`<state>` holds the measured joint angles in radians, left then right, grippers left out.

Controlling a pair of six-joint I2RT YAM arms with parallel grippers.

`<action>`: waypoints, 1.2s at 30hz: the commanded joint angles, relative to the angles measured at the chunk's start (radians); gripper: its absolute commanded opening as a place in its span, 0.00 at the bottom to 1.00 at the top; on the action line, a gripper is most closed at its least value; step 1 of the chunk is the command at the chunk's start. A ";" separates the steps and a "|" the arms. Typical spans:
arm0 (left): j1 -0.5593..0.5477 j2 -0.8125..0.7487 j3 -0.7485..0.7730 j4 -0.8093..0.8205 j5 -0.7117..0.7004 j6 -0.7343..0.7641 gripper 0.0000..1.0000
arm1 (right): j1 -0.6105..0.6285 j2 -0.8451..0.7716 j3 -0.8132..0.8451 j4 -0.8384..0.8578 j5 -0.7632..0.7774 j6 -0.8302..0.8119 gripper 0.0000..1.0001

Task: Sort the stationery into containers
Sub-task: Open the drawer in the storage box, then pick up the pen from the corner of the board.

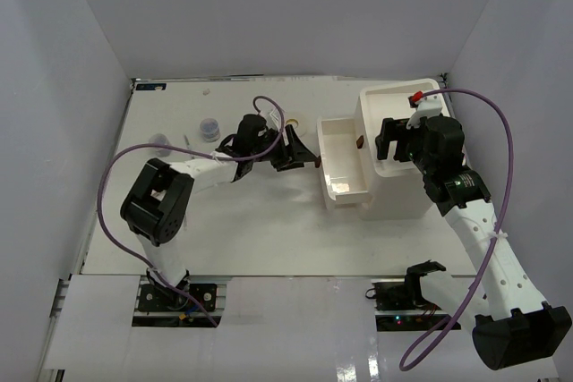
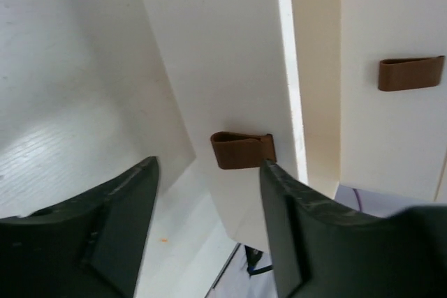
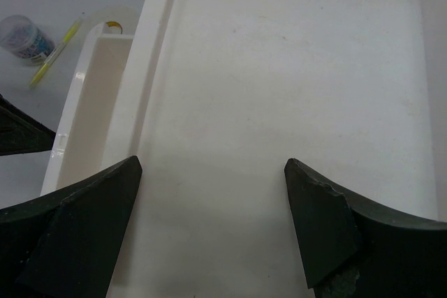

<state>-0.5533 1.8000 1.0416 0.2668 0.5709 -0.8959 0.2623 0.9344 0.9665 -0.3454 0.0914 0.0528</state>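
Left end effector (image 2: 209,165): jaws apart, holding nothing. The brown handle (image 2: 242,150) of the pulled-out drawer (image 1: 343,167) sits between the fingers, close to one fingertip.

Right end effector (image 3: 213,163): jaws wide, nothing held, hovering over the tray top (image 3: 293,68) of the white organiser (image 1: 398,190).

On the bench (image 1: 251,230) beyond the drawer: clear jars (image 3: 24,38), pale yellow pen (image 3: 54,55) just beside one, tape ring (image 3: 115,15) near the drawer's far end.

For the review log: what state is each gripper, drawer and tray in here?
Drawer: pulled out, nothing visible inside.
Second drawer: shut.
Tray top: empty.
Left gripper: open, by the pulled-out drawer's handle, holding nothing.
Right gripper: open, empty, above the tray top.
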 commanded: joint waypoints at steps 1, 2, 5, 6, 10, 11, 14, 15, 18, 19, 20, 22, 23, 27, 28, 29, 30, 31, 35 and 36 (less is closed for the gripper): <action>0.013 -0.108 0.073 -0.176 -0.075 0.101 0.73 | 0.002 -0.009 -0.017 -0.044 -0.004 0.019 0.90; 0.015 -0.120 0.083 -0.243 -0.122 0.133 0.76 | 0.002 -0.012 -0.015 -0.044 -0.005 0.018 0.90; 0.021 -0.180 0.121 -0.432 -0.277 0.213 0.85 | 0.002 -0.020 -0.014 -0.044 -0.013 0.018 0.90; 0.024 -0.195 0.129 -0.484 -0.333 0.233 0.86 | 0.002 -0.023 -0.014 -0.044 -0.016 0.018 0.90; 0.079 -0.270 0.121 -0.702 -0.557 0.302 0.90 | 0.003 -0.045 -0.017 -0.044 -0.038 0.019 0.90; 0.099 -0.309 0.091 -0.751 -0.603 0.311 0.91 | 0.002 -0.057 -0.017 -0.044 -0.042 0.021 0.90; 0.203 -0.391 -0.001 -0.796 -0.649 0.333 0.91 | 0.002 -0.072 -0.018 -0.044 -0.064 0.025 0.90; 0.257 -0.410 -0.023 -0.804 -0.646 0.334 0.91 | 0.002 -0.074 -0.018 -0.044 -0.068 0.027 0.90; 0.331 -0.470 -0.093 -0.834 -0.678 0.348 0.91 | 0.003 -0.085 -0.020 -0.044 -0.081 0.033 0.90; 0.345 -0.479 -0.106 -0.845 -0.695 0.351 0.90 | 0.003 -0.092 -0.022 -0.043 -0.081 0.036 0.90; 0.357 -0.487 -0.133 -0.865 -0.709 0.357 0.90 | 0.003 -0.094 -0.023 -0.043 -0.081 0.036 0.90; 0.400 -0.507 -0.159 -0.879 -0.739 0.374 0.90 | 0.003 -0.103 -0.029 -0.041 -0.081 0.038 0.90; 0.412 -0.513 -0.173 -0.877 -0.749 0.377 0.90 | 0.003 -0.105 -0.029 -0.041 -0.091 0.038 0.90; 0.463 -0.537 -0.230 -0.880 -0.782 0.385 0.89 | 0.006 -0.109 -0.032 -0.033 -0.117 0.038 0.90; 0.469 -0.539 -0.236 -0.883 -0.792 0.387 0.89 | 0.006 -0.111 -0.035 -0.032 -0.119 0.039 0.90; 0.478 -0.541 -0.241 -0.884 -0.793 0.388 0.89 | 0.008 -0.111 -0.037 -0.032 -0.120 0.041 0.90; 0.483 -0.535 -0.252 -0.884 -0.793 0.390 0.88 | 0.008 -0.112 -0.037 -0.030 -0.119 0.041 0.90; 0.489 -0.528 -0.259 -0.882 -0.796 0.390 0.88 | 0.009 -0.112 -0.038 -0.029 -0.120 0.041 0.90; 0.518 -0.492 -0.287 -0.867 -0.777 0.388 0.87 | 0.011 -0.114 -0.041 -0.027 -0.119 0.041 0.90; 0.518 -0.487 -0.290 -0.854 -0.769 0.387 0.86 | 0.012 -0.114 -0.041 -0.027 -0.117 0.042 0.90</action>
<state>-0.0502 1.3083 0.7635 -0.6067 -0.1986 -0.5163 0.2672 0.8345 0.9340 -0.3935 -0.0113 0.0837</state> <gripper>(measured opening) 0.866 0.900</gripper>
